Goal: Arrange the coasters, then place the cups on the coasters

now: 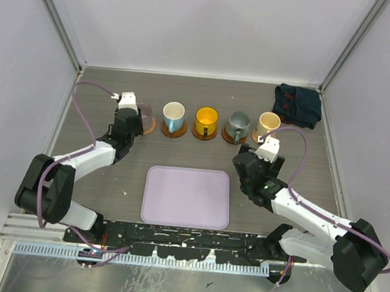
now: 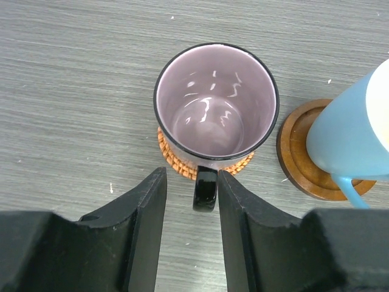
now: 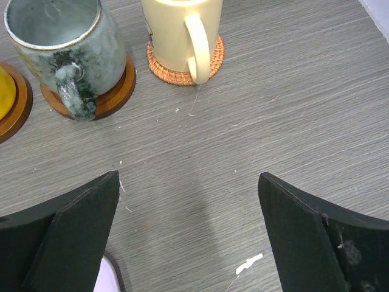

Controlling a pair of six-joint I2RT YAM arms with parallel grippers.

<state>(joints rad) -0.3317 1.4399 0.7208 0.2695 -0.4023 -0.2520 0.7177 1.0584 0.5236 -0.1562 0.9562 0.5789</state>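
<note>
The left gripper [image 2: 192,176] hangs low over the table [image 2: 73,91], its fingers [image 2: 146,219] a little apart, one on each side of the handle of the purple mug [image 2: 213,109]. A sliver of table shows between the handle and the finger on the left of the wrist view. The other finger sits right against the handle, though I cannot tell if it touches, so the jaws are not clamped on it. The purple mug stands upright on a woven coaster [image 2: 173,157] at the left end of the row. Just beside it, not touching, a blue mug [image 2: 349,134] stands on a wooden coaster [image 2: 295,152].

The right gripper [image 3: 187,177] has its fingers spread wide with nothing between them, and it hovers over bare table near the right end of the row. Ahead of it a grey-green mug [image 3: 58,42] sits on a brown wooden disc [image 3: 118,91], handle turned toward the arm. Next to that is a cream mug [image 3: 179,27] on a second woven coaster [image 3: 214,58].

From above, the five mugs stand in one line along the far part of the table, each on its own coaster, with the orange mug [image 1: 205,121] in the middle. A lavender tray [image 1: 186,197] lies nearer, between the two arms, and a dark cloth [image 1: 297,104] lies bunched in the far right corner.
</note>
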